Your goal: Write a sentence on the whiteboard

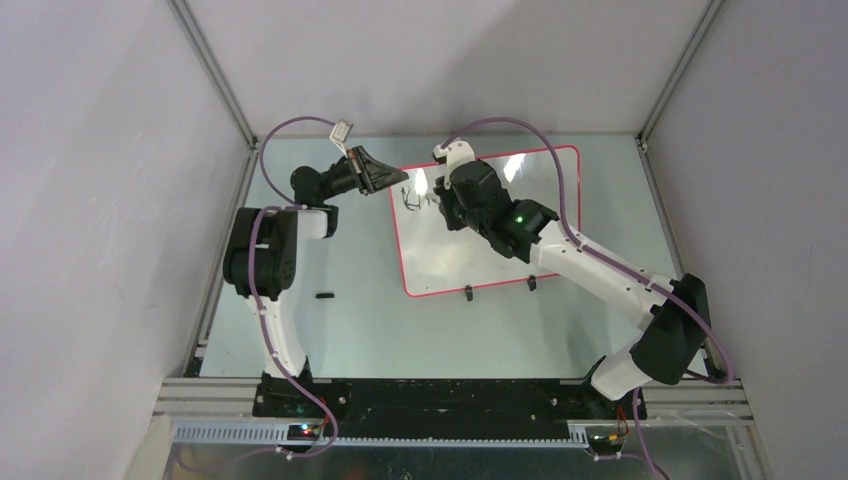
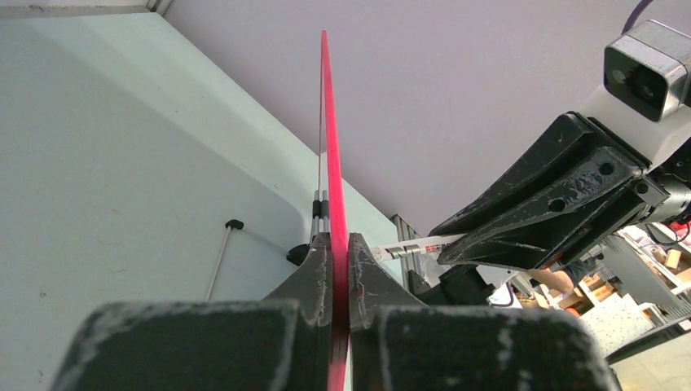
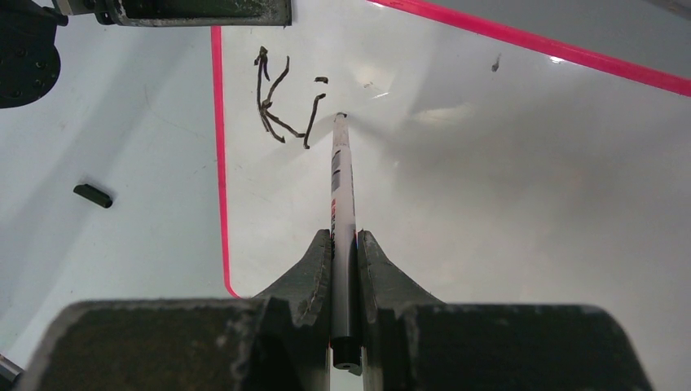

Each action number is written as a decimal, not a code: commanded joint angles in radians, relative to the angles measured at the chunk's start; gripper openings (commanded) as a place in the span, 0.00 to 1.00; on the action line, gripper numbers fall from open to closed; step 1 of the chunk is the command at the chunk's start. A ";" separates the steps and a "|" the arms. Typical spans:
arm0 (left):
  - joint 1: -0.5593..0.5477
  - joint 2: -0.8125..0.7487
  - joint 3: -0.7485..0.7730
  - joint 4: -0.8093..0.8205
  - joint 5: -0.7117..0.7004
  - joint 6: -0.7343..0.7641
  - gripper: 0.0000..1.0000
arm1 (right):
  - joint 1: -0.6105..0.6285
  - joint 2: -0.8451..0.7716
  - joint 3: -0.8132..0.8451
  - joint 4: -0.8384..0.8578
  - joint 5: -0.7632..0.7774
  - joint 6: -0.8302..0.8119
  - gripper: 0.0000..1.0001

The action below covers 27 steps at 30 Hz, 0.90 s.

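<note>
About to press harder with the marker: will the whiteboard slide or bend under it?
It probably won't slide: the left gripper is clamped on the red rim of the whiteboard. It looks thin, yet its edge runs straight in the left wrist view, so it is likely fairly stiff. The glossy face may let the marker tip skid.

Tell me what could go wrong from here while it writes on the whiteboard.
1. The left gripper pinches only the whiteboard's thin red edge near one corner, so writing pressure might pivot or shift the board and skew the letters.
2. The marker sticks far out of the right gripper, held near its back end; it could tilt or slip, leaving uneven strokes.
</note>
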 commanded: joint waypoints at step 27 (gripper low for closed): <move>-0.027 -0.054 0.013 0.076 0.023 0.003 0.00 | -0.033 -0.056 -0.042 -0.049 0.021 0.036 0.00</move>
